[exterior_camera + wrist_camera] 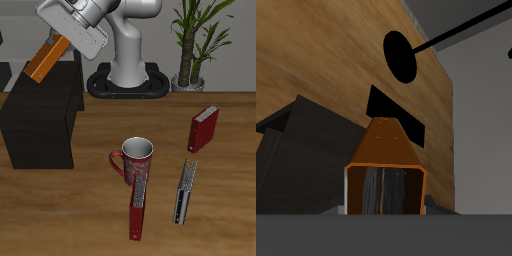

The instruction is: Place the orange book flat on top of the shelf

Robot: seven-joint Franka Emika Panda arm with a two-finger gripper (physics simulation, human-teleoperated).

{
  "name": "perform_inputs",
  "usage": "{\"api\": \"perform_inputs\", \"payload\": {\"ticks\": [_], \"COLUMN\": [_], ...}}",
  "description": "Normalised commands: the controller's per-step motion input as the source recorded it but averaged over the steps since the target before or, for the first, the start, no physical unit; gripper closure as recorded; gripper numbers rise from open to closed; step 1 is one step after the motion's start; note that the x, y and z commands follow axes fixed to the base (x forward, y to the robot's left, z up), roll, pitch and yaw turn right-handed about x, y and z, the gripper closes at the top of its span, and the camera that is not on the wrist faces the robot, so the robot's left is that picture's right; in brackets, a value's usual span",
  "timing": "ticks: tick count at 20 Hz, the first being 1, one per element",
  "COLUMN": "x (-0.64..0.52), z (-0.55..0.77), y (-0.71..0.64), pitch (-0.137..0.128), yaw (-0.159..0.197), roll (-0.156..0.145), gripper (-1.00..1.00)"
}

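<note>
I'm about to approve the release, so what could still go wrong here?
1. The orange book is tilted in the gripper, above the shelf; released now, it might land on an edge, not flat.
2. It hangs near the shelf's back edge, so it could slide off behind.

The end effector [58, 40] has its fingertips visible on either side of the orange book [45, 62], so its grip can be seen. The shelf [40, 125] is cut by the exterior picture's 9 o'clock edge; the plant [195, 35] is cropped at 12 o'clock.
</note>
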Motion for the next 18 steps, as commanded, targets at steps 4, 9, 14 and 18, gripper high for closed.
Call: {"api": "perform_inputs", "payload": {"ticks": [4,9,14,18], "x": [0.06,0.09,0.13,0.20], "z": [-0.22,-0.36,-0.34,-0.40], "y": [-0.22,-0.21,-0.16,-0.15], "pitch": [0.030,0.040,0.045,0.104], "yaw": [0.001,-0.009,0.003,-0.021], "roll": [-0.053,-0.049,-0.042,0.002], "gripper": [1.00,1.00,1.00,1.00]}}
